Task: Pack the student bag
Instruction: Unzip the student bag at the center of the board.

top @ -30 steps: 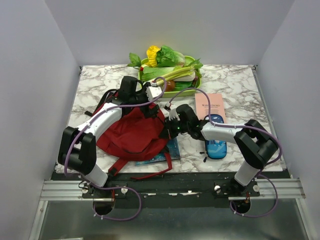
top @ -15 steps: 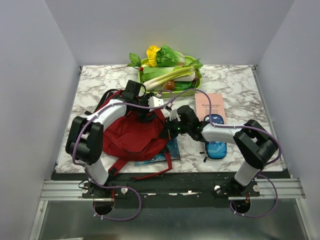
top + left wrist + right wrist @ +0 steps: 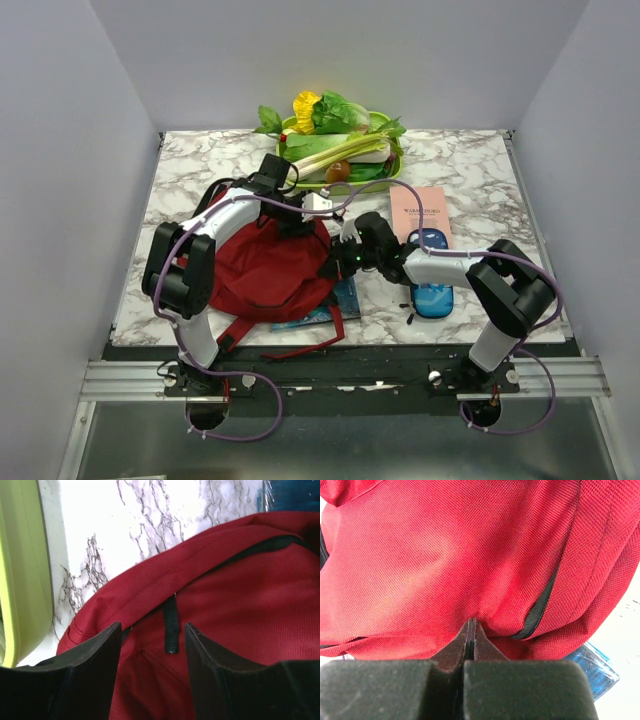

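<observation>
The student bag (image 3: 262, 275) is dark red with black straps and lies left of centre on the marble table. My left gripper (image 3: 300, 220) is open over the bag's far top edge. In the left wrist view (image 3: 152, 630) its fingers stand either side of a black zipper pull tab (image 3: 171, 625) on the red fabric (image 3: 240, 605), without touching it. My right gripper (image 3: 330, 267) is at the bag's right side. In the right wrist view (image 3: 471, 622) it is shut, and its tips pinch a fold of the red fabric (image 3: 445, 555) beside a black zipper line (image 3: 540, 610).
A green tray (image 3: 385, 181) with vegetables stands at the back, its rim near my left gripper (image 3: 20, 580). A pink book (image 3: 420, 210) and a blue pencil case (image 3: 432, 292) lie right of the bag. A blue book (image 3: 347, 296) lies partly under the bag.
My left arm has swung in and forward, and its gripper has settled over the bag's top edge. My right gripper has stayed at the bag's right side.
</observation>
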Robot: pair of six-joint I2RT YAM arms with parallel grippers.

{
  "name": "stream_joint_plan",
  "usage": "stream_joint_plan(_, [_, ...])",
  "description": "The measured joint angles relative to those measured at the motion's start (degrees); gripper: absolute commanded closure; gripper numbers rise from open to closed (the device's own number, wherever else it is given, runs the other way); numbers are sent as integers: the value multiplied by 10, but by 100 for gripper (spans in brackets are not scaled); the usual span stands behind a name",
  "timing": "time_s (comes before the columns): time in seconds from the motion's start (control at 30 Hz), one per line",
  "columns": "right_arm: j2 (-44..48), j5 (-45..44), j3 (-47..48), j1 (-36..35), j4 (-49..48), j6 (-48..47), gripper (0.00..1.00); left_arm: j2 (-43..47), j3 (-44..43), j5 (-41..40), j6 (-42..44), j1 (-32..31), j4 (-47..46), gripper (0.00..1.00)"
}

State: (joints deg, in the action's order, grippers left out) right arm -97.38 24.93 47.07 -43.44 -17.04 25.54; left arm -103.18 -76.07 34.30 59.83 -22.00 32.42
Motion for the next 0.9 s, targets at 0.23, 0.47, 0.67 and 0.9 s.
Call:
stream_joint_plan(0.23, [0, 0, 0, 0, 1, 0, 99, 43, 55, 0, 32, -2, 24, 39])
stream_joint_plan(0.47, [0, 0, 0, 0, 1, -1, 99, 72, 88, -6, 38, -3, 10, 42])
stream_joint_plan(0.67, [0, 0, 0, 0, 1, -1, 99, 33, 67, -10, 32, -10, -6, 43])
stream_joint_plan(0.9, [0, -1, -2, 4, 2, 8, 99, 4, 43, -12, 36, -21, 6, 52])
